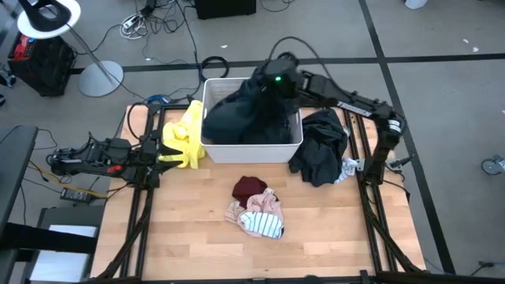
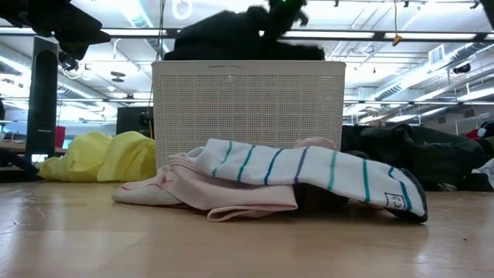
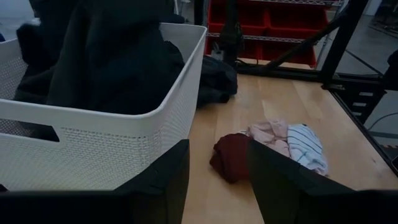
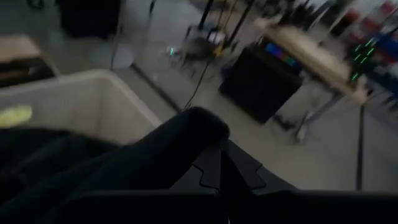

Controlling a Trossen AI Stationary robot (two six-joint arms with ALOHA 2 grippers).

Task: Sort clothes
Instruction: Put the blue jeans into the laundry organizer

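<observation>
Two dark jointed arms; black cabling; green light on the right arm

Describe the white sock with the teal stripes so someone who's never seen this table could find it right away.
Start at the white bin at the table's far side, then come toward the near edge to the small heap of clothes in the middle. The striped sock lies at the heap's near right end, draped over a pink garment; the maroon garment lies behind. In the heap, only the sock is boldly striped.
</observation>
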